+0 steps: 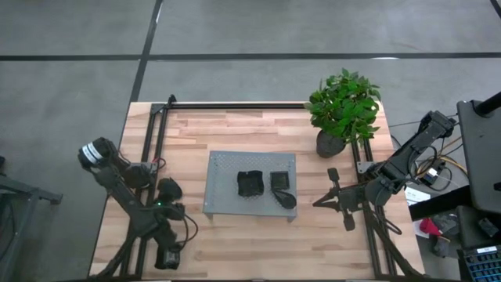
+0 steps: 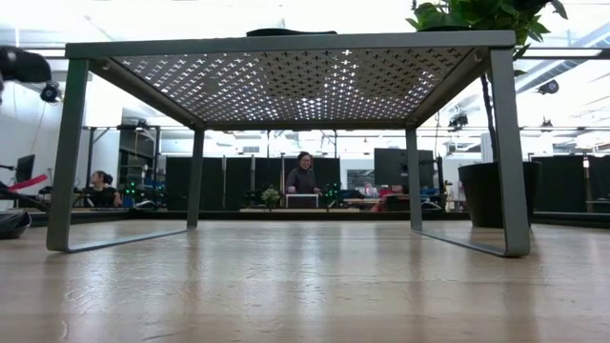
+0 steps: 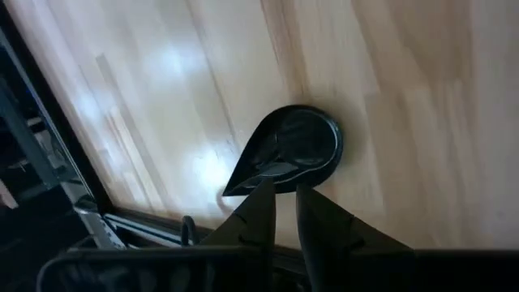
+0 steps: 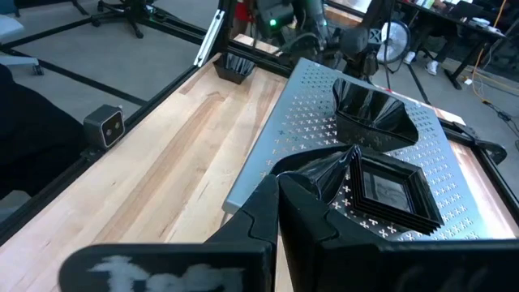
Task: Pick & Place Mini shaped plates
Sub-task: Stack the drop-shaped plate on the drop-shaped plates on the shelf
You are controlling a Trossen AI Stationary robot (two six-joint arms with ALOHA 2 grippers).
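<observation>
Three lots of mini shaped plates sit on the grey perforated tray (image 1: 223, 176): a wavy-edged one (image 1: 250, 184), a square stack (image 1: 279, 181) and a teardrop (image 1: 286, 200) at its right near corner. My right gripper (image 1: 316, 202) is shut and hovers level just right of that teardrop (image 4: 312, 170). Another glossy black teardrop plate (image 3: 293, 146) lies flat on the wood by the table's near left edge. My left gripper (image 3: 282, 195) points down over its rim, with a narrow gap between the fingers. My left gripper comes from above with its fingertips (image 3: 263, 195) side by side at the rim (image 3: 280, 180) of the teardrop plate, near its pointed end. I cannot tell whether they touch it. The plate lies flat on the table.
A potted green plant (image 1: 343, 106) stands at the table's far right, close behind the right arm. A black metal frame (image 1: 235, 105) runs along the table's edges. Bare wood lies left of and in front of the tray. People sit in the room beyond (image 2: 303, 176).
</observation>
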